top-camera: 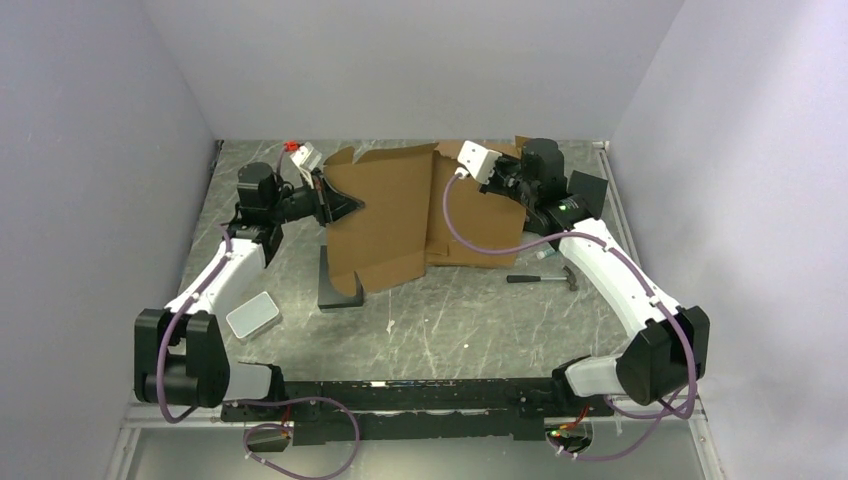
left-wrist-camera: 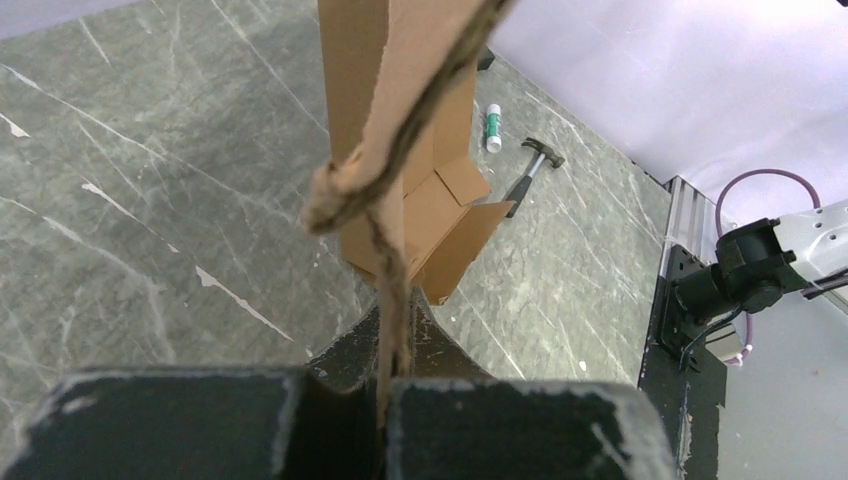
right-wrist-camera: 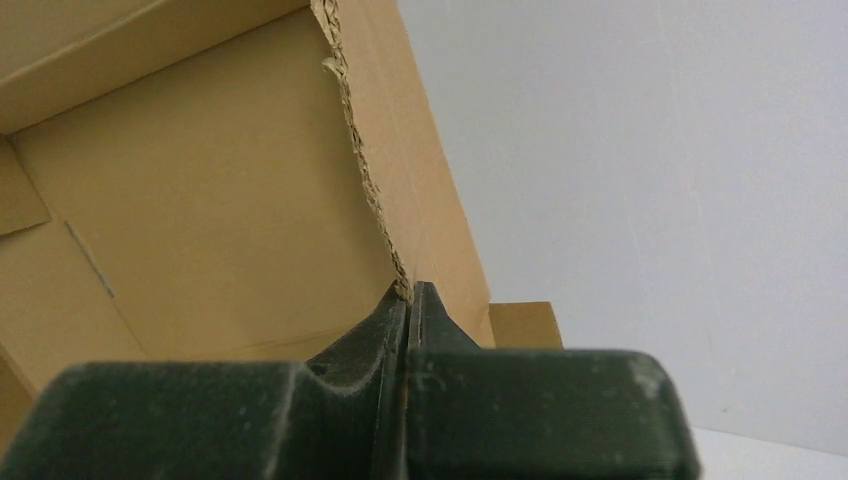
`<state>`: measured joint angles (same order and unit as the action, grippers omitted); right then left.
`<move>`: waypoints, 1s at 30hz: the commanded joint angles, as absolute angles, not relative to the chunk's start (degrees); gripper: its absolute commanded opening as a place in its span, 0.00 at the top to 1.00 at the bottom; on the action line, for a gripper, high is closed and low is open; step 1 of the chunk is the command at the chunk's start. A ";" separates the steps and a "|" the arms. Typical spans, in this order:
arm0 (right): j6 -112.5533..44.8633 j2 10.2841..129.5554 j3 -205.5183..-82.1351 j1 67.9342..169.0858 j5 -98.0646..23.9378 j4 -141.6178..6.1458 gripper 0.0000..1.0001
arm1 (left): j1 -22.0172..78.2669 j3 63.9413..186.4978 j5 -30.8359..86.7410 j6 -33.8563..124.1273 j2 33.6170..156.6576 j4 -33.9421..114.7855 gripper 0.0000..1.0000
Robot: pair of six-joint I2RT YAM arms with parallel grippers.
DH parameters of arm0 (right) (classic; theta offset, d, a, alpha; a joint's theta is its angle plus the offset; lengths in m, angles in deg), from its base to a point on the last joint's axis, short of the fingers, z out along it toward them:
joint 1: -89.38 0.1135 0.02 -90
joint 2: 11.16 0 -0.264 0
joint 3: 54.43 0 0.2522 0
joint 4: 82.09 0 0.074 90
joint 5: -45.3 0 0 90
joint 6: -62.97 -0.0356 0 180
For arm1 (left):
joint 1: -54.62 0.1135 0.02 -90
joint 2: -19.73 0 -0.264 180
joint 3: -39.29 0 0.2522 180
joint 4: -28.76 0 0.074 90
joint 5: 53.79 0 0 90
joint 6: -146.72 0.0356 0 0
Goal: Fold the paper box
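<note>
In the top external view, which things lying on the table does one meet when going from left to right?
The grey tin → paper box → hammer. The black block is left out, because the box overlaps it.

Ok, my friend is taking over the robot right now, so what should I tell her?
Left fingers: shut on the left edge of the paper box.
Right fingers: shut on its far right edge, where the cardboard looks ragged.
Box: held between both arms, its big panel tilted up off the table, near corner by the black block.
Done: some small flaps are bent up at one corner.
Left: the rest of it. The walls stand up but the lid is not yet folded, so it is not a closed box.
</note>
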<state>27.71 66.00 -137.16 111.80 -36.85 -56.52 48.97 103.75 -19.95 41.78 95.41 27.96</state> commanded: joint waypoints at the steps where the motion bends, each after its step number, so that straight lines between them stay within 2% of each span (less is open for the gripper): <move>1: 28.63 64.20 -137.50 111.71 -35.42 -59.58 1.00 | 49.00 106.11 -23.03 38.42 96.89 24.52 1.00; 5: 29.65 64.91 -138.89 112.09 -35.21 -58.33 0.89 | 48.76 107.20 -24.04 37.82 97.69 24.83 1.00; 9: 30.11 64.65 -139.10 112.22 -33.37 -56.31 0.74 | 48.74 107.44 -22.86 39.09 97.35 26.70 1.00; 14: 24.81 61.93 -140.43 109.56 -29.46 -53.83 0.50 | 48.74 107.67 -21.27 40.60 97.17 28.62 1.00; 21: 8.13 55.94 -140.80 96.75 -15.19 -53.63 0.10 | 48.74 107.81 -20.70 41.00 96.83 28.94 1.00; 24: 1.13 56.03 -136.97 89.34 -14.28 -59.51 0.01 | 48.74 107.64 -20.71 40.83 96.73 28.66 1.00; 26: -3.16 58.13 -135.61 83.00 -11.98 -61.68 0.01 | 48.74 107.55 -20.74 40.62 96.68 28.29 1.00; 30: -7.07 63.74 -132.85 76.75 -7.45 -66.90 0.01 | 48.74 107.20 -21.02 40.13 96.64 27.41 1.00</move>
<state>1.66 58.09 -136.44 81.39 -14.07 -60.28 48.93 105.19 -20.38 39.90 97.64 29.92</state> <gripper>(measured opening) 0.989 0.014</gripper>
